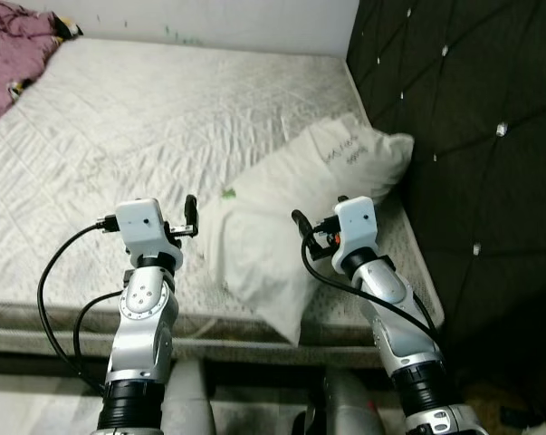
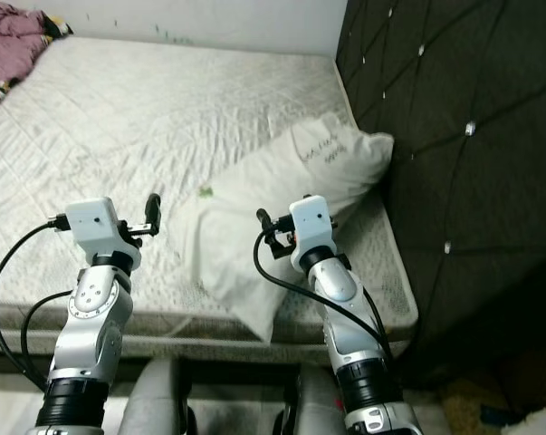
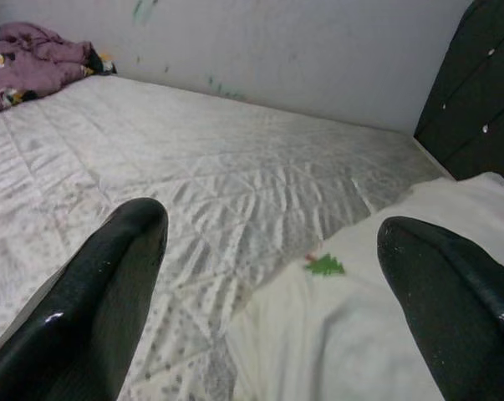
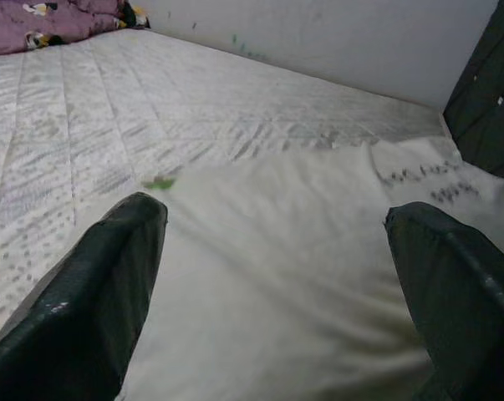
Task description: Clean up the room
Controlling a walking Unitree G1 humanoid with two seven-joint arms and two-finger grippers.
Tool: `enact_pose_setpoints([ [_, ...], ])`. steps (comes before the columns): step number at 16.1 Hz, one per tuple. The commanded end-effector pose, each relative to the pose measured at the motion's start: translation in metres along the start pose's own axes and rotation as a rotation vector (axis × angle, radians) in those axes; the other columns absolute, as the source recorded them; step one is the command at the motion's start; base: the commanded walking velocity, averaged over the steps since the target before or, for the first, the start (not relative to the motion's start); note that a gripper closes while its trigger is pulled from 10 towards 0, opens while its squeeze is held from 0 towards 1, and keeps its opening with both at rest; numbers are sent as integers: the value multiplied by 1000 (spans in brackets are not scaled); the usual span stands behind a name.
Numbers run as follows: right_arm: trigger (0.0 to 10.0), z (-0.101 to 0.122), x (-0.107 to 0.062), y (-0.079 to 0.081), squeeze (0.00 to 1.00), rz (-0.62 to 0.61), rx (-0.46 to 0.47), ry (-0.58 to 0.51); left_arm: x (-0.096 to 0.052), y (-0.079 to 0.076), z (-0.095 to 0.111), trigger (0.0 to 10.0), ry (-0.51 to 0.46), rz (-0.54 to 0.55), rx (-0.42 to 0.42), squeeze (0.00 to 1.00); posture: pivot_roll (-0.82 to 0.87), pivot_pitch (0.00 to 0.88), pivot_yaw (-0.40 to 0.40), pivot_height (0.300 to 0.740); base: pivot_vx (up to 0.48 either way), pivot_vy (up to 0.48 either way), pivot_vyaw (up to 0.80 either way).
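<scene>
A white pillow (image 1: pixel 291 204) lies crumpled on the bare quilted mattress (image 1: pixel 119 118), its far end against the black headboard and its near corner hanging over the bed's front edge. A small green tree design marks its left edge. My left gripper (image 1: pixel 189 216) hovers open just left of the pillow with nothing between its fingers. On the pillow's near right part my right gripper (image 1: pixel 300 222) is open too, low above the fabric; in the right wrist view the pillow (image 4: pixel 277 276) spreads between its fingers (image 4: pixel 109 276).
A black tufted headboard (image 1: pixel 463 136) runs along the right side of the bed. A purple blanket (image 1: pixel 10 50) is bunched at the far left corner of the mattress. A pale wall (image 1: pixel 209 18) closes the far side.
</scene>
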State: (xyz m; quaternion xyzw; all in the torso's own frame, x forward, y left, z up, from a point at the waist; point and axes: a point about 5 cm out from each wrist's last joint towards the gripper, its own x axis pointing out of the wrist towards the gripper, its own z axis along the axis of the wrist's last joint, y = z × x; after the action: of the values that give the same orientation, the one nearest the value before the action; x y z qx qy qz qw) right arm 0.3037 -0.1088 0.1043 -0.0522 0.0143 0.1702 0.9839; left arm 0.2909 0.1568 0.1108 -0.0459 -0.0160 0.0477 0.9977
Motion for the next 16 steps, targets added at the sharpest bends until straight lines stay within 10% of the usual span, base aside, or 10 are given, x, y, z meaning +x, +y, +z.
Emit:
enact_pose_setpoints([
  [1,10000,2,-1,-2,0,-6,3,-3,1,1,0,10000,4,15,2,0,31,24,-64,585,0,0,0],
  [16,10000,-9,17,10,0,114,22,161,-3,10,0,10000,18,78,5,0,60,34,-72,565,0,0,0],
])
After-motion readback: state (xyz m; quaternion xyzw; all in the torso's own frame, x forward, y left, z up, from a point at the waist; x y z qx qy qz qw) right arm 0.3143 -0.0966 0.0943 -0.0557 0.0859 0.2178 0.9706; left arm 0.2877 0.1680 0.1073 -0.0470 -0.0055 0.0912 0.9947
